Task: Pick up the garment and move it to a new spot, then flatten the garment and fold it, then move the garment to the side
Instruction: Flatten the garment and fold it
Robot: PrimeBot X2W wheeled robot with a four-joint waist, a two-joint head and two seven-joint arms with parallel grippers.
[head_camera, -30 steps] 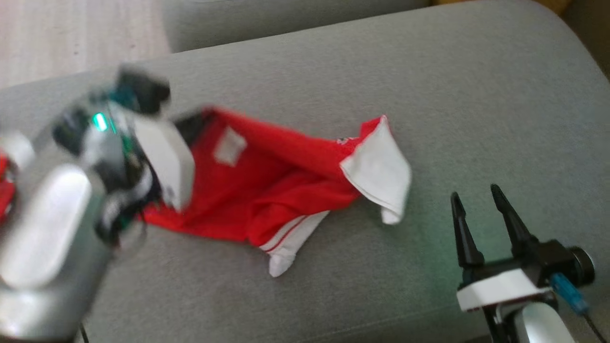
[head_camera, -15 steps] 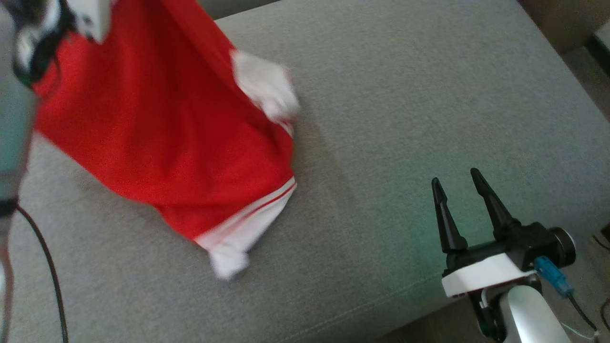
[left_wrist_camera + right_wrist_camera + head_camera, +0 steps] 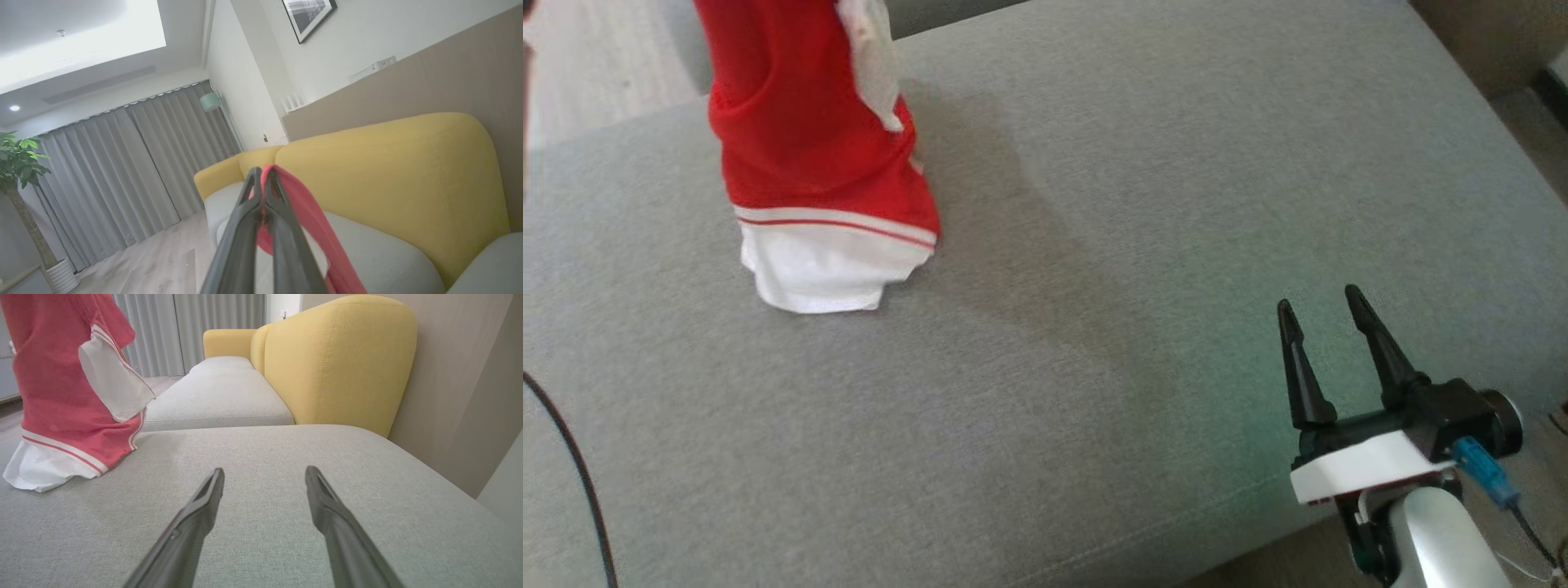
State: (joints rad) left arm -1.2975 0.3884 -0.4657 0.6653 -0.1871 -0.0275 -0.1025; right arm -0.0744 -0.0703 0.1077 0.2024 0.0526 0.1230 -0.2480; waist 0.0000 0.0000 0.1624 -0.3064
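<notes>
In the head view, the garment (image 3: 809,147), red with a white hem, is seen hanging upright over the far left part of the grey seat cushion (image 3: 1135,204), with the hem just touching the cushion. The right gripper (image 3: 1319,296) is held over the cushion's near right edge, its fingers spread wide with nothing between them. It is judged to be kept out of the way while the lift is done by the other arm. A dark cable (image 3: 572,457) is draped across the cushion's near left corner.

In the left wrist view, the left gripper (image 3: 263,173) is shown pinched tight on a red fold of the garment, well above the cushion. The grip is probably taken at an upper edge so that the cloth hangs free for carrying to a new spot.

In the right wrist view, the hem is seen pooled on the cushion's left side, well apart from the spread fingers.

One garment, two grippers and at least two cables are counted.
</notes>
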